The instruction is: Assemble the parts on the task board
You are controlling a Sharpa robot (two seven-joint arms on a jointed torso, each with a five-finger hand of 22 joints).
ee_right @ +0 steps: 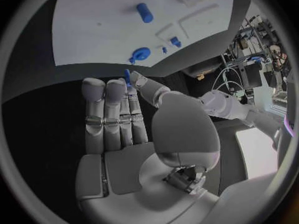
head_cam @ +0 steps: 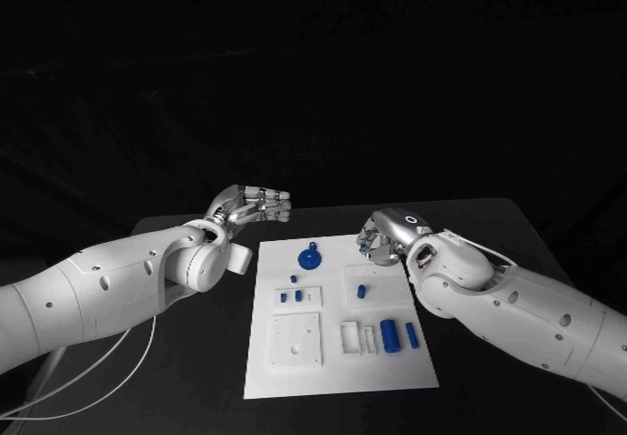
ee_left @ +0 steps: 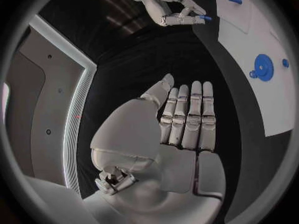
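Head view has the white task board (head_cam: 337,317) lying in the middle of the black table (head_cam: 196,362), with blue parts on it: a round disc with a short stem (head_cam: 310,258) near the far end, a small peg (head_cam: 362,292) just right of centre, two small pieces (head_cam: 290,295) side by side to the left of that, and two cylinders (head_cam: 400,334) lying at the near right beside a white slotted block (head_cam: 352,337). A square white plate (head_cam: 296,342) sits at the near left of the board. Over the board's far right corner the right hand (head_cam: 381,239) pinches a small blue pin (ee_left: 205,18) between thumb and fingertip, the other fingers lying straight and close together. Off the board's far left corner, above bare table, the left hand (head_cam: 251,207) holds nothing; its fingers (ee_left: 189,115) lie straight and pressed side by side, the thumb a little apart.
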